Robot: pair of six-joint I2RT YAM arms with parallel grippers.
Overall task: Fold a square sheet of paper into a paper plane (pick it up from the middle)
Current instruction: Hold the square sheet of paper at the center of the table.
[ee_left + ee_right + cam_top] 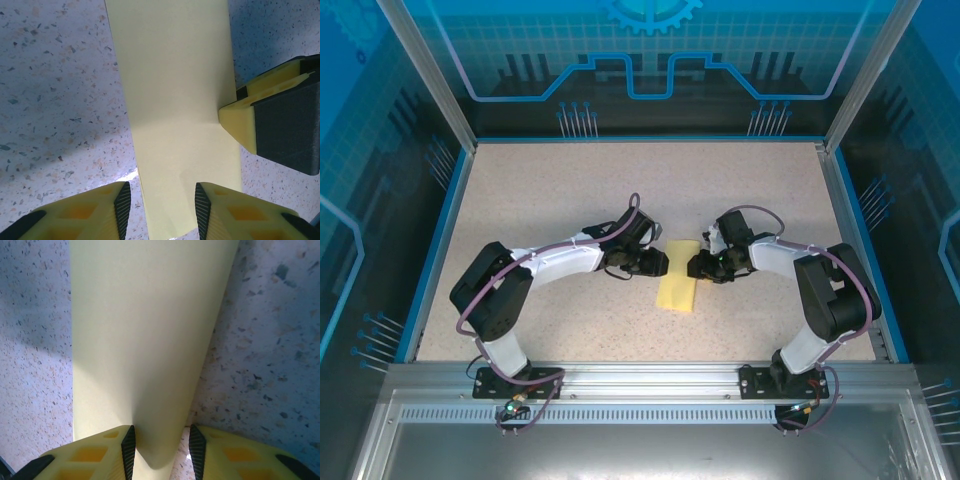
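A speckled beige tabletop (570, 190) sits inside blue-patterned enclosure walls (650, 50) with aluminium posts (425, 70).

Pale-yellow paper (679, 288), speckled beige table (550, 200), yellow-and-black fingers (100, 212).

- The square sheet of paper (679, 284) is pale yellow, plain and thin, and now shows as a narrow folded strip rather than a full square.
- It lies near the middle of the speckled counter (570, 190), its long axis running from the far edge toward the near edge, slightly slanted.
- Its far end is raised off the counter.
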